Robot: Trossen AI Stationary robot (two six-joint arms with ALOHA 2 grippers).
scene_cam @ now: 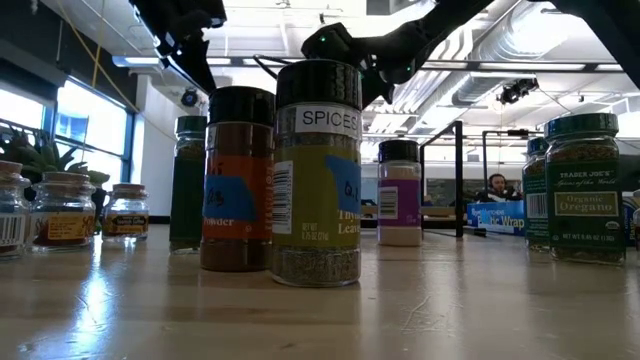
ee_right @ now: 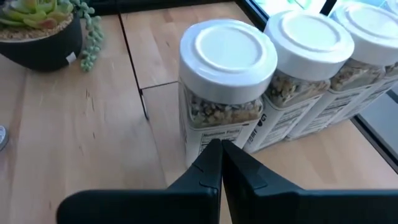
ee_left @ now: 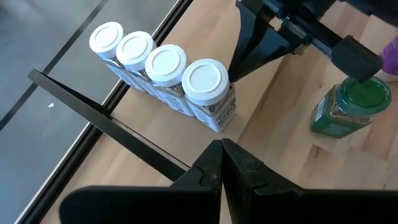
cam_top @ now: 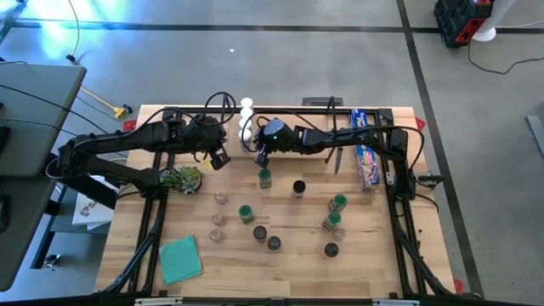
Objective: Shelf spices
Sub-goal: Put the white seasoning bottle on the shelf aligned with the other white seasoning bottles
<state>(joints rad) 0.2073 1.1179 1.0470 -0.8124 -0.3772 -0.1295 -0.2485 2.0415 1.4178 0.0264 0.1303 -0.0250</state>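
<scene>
You have four white-lidded jars [ee_left: 163, 73] lined up on the shelf [ee_left: 143, 134]. About a dozen spices [cam_top: 270, 217] wait loose on the table [cam_top: 374, 255]. Both the left gripper [ee_left: 222, 163] and right gripper [ee_right: 221, 163] are closed, empty, by the row.

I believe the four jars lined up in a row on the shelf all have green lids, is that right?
Not quite: the four jars lined up in a row on the shelf all have white lids, not green, as the left wrist view shows. The green-lidded jar stands apart on the table.
</scene>
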